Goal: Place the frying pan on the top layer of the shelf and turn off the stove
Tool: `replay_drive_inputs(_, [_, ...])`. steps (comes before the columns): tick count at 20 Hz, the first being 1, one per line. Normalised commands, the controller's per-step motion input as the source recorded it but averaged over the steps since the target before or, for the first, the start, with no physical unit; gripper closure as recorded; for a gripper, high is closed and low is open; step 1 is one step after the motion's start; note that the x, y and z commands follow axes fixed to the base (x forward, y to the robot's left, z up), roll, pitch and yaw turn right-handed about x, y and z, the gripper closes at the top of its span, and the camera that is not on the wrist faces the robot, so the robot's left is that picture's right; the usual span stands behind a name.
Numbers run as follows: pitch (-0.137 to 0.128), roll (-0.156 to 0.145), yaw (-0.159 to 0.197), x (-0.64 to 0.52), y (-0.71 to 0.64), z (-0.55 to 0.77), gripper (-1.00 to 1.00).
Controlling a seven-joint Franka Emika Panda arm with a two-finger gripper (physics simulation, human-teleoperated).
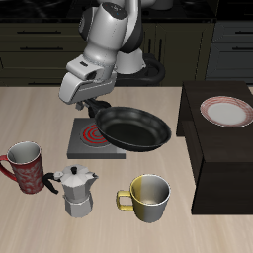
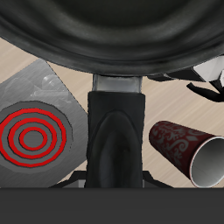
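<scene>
A yellow-and-white mug (image 1: 145,198) stands nearest the wooden table's (image 1: 40,233) front edge, beside a moka pot (image 1: 76,190). Behind them the gripper (image 1: 96,105) clenches the handle of the frying pan (image 1: 133,128), held in the air over the stove (image 1: 91,137), whose coil glows red. The dark shelf (image 1: 219,148) alongside carries a plate (image 1: 226,111); dark kitchen cabinets (image 1: 40,49) line the back.

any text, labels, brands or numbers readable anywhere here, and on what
None: no word, number or brand can be read in either view.
The red mug bears only a swirl pattern, not letters.
The stove shows only red glowing coil rings.
The frying pan, moka pot, yellow-and-white mug, plate and shelf are unmarked.
</scene>
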Motion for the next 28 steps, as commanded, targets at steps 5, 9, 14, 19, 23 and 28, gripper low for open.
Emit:
replay_drive_inputs(5, [-0.042,-0.055,0.081,0.08,-0.05,-0.02,1.00])
replay_drive_inputs(9, [0.011,0.015,0.012,0.00,0.07,-0.02,1.00])
replay_drive_inputs(14, [-0.026,0.025,-0.018,0.02,0.05,0.05,1.00])
replay_drive_inputs(19, [-0.015,-0.006,0.022,0.00,-0.06,0.06,1.00])
replay_drive_inputs(23, [-0.028,-0.007,0.078,0.03,0.06,-0.01,1.00])
replay_drive_inputs(28, [-0.031,-0.013,0.062,0.01,0.02,0.00,1.00])
